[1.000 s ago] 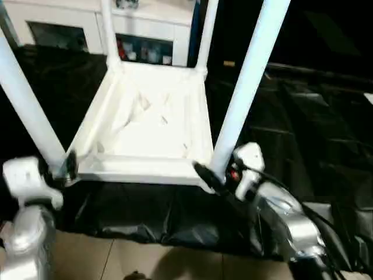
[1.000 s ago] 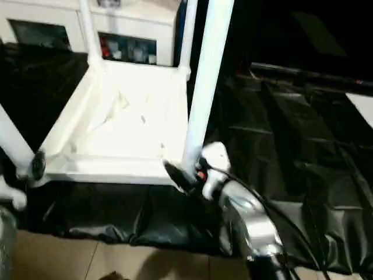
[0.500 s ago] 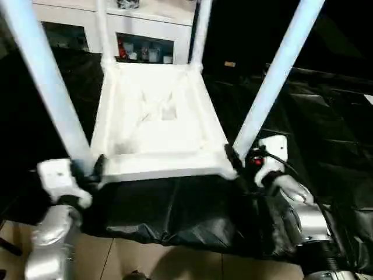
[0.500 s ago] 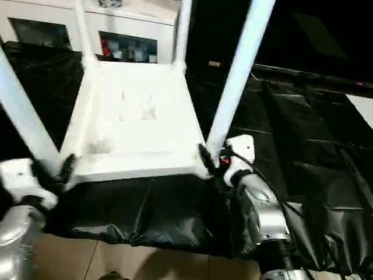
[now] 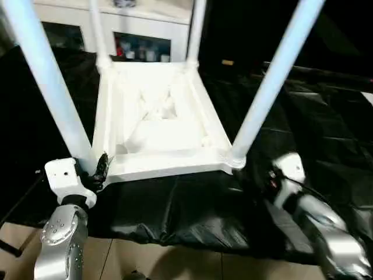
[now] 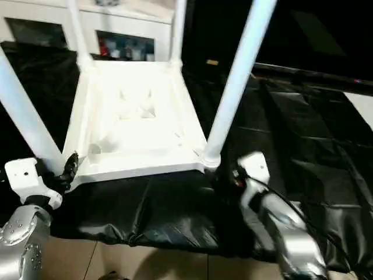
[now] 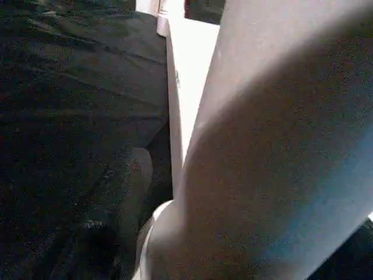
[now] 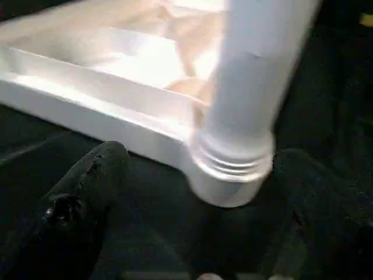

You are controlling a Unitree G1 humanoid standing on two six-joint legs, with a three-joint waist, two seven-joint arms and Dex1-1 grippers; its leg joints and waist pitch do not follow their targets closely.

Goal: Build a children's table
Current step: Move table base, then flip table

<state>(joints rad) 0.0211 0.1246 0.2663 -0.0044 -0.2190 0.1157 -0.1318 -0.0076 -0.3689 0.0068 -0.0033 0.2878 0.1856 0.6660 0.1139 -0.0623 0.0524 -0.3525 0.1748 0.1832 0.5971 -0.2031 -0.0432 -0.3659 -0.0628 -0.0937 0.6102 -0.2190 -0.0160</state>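
Head view: the upturned white plastic children's table [image 5: 154, 125] lies on black sheeting [image 5: 303, 134], four legs up. The left gripper [image 5: 100, 169] clamps its jaws on the near-left leg's [image 5: 49, 87] base.

Right wrist view: the right gripper [image 8: 192, 233] stands jaws apart, the near-right leg [image 8: 250, 87] between them, untouched.

A black sheet [image 5: 303, 134] covers the bench; beyond stands a white cabinet [image 5: 145, 26] with glass doors; tan floor tiles [image 5: 151, 262] below.
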